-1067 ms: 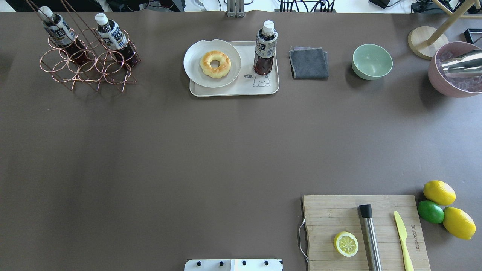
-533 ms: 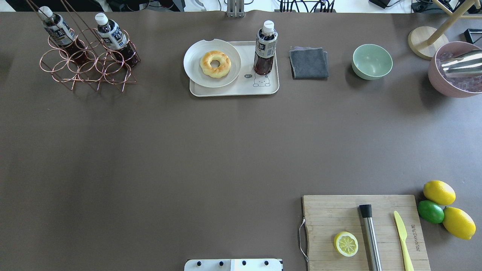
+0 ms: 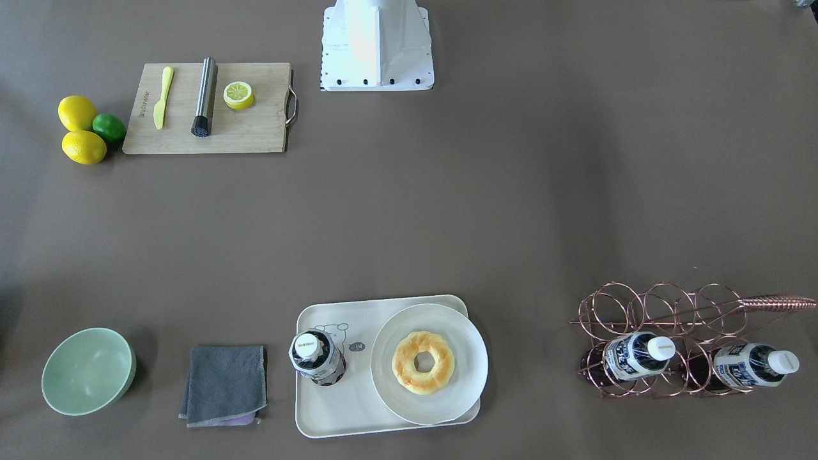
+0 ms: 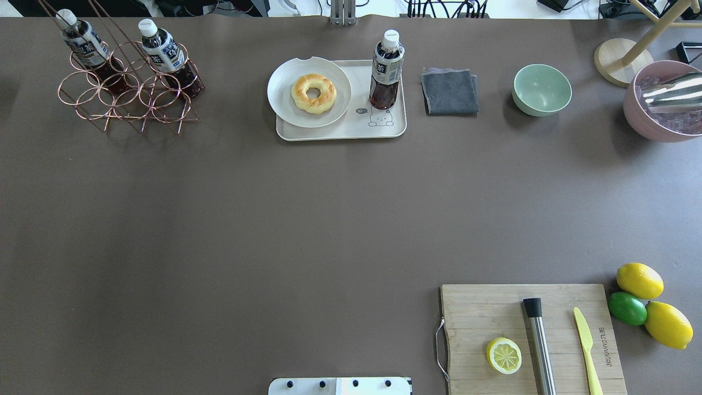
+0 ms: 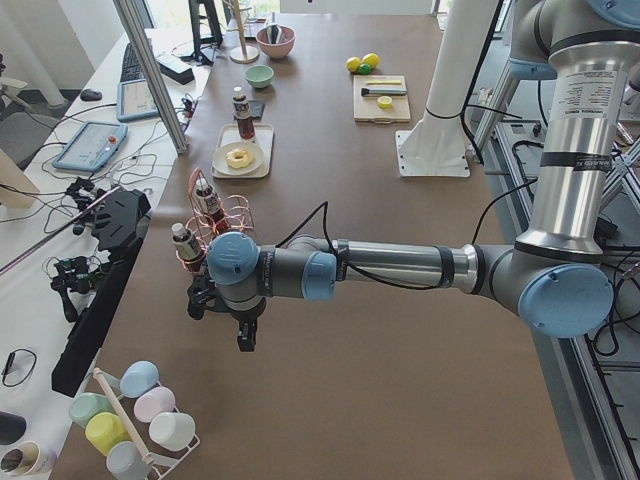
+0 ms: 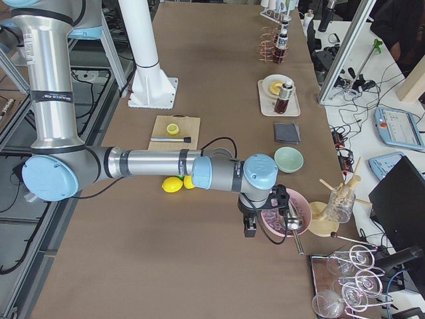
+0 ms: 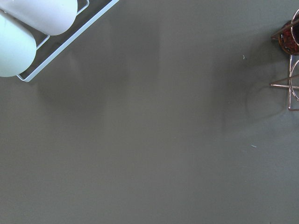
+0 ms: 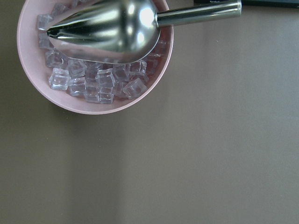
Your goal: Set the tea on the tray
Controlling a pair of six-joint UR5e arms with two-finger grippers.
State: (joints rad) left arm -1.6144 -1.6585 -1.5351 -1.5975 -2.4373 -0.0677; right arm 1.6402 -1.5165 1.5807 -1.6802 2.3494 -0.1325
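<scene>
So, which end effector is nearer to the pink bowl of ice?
Right. The right end effector hangs just beside the pink bowl; the left end effector is at the table's opposite end, near the copper rack.

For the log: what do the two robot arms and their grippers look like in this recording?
Both the left arm and right arm are silver tubes with grey joints and light-blue round caps. Each upright tube carries a black printed band. A thin black cable loops over each forearm. The left gripper and right gripper are black and blocky.
</scene>
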